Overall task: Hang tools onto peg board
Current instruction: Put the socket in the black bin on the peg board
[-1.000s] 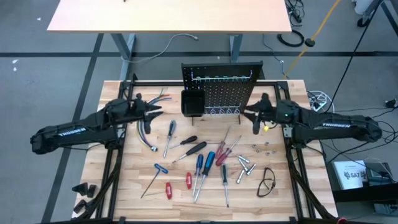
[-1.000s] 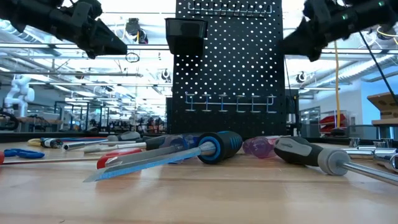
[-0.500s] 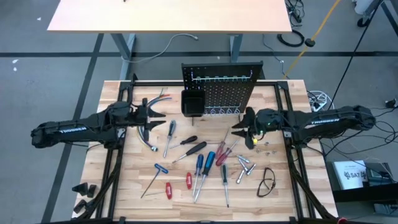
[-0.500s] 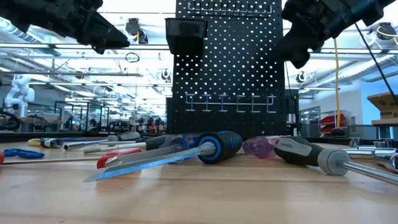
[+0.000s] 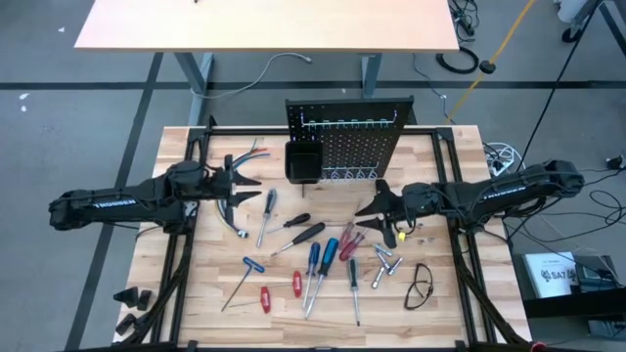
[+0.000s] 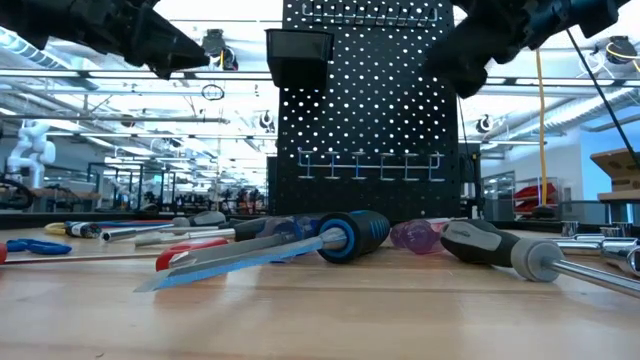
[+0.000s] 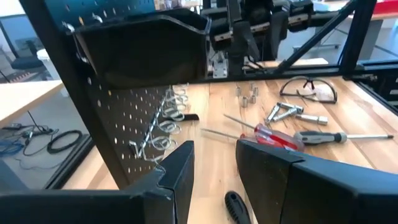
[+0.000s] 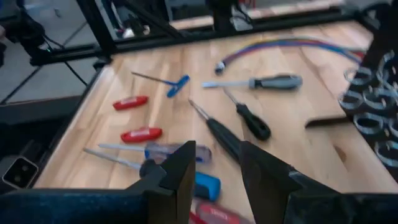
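Tools [image 5: 315,256]: roughly a dozen lie loose before one peg board [image 5: 349,137].

Left gripper [image 5: 249,182] and right gripper [image 5: 375,210] hover, fingers parted (both empty)

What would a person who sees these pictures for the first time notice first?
The black peg board stands upright at the table's far edge, its hooks bare. In front of it, many screwdrivers lie scattered on the wooden table. The right gripper, fingers open, hangs above them; the left gripper, also open, hangs left of the board.
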Controlling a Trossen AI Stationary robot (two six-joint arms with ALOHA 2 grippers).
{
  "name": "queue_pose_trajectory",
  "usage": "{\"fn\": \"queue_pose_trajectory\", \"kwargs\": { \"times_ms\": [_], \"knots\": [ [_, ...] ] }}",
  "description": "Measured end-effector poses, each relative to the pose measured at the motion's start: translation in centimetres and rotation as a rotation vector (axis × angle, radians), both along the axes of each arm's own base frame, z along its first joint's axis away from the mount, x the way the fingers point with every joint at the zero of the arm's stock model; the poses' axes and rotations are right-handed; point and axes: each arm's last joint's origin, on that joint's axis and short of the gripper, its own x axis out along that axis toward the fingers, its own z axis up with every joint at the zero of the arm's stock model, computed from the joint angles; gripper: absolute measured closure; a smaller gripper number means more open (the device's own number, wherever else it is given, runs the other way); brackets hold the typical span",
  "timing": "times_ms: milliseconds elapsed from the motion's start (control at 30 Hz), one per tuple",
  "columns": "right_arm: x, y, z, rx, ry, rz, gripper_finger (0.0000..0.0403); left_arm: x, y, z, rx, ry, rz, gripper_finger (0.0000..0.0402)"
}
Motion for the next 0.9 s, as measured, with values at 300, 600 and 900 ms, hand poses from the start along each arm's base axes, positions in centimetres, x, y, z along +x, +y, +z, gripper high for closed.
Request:
{"fn": "queue_pose_trajectory", "kwargs": {
  "times_ms": [300, 600, 900],
  "knots": [
    [1.3, 0.4, 0.3, -0.108, -0.127, 0.051, 0.0284, 0.3, 0.1, 0.8, -0.014, -0.086, 0.010, 0.0275],
    [1.9, 1.4, -0.4, -0.059, -0.106, 0.168, 0.0284, 0.5, 0.4, 1.1, -0.104, -0.134, 0.107, 0.0275],
    [2.1, 3.8, -1.6, -0.048, -0.057, 0.264, 0.0284, 0.8, 0.5, 0.6, -0.106, -0.103, 0.131, 0.0275]
  ]
}}
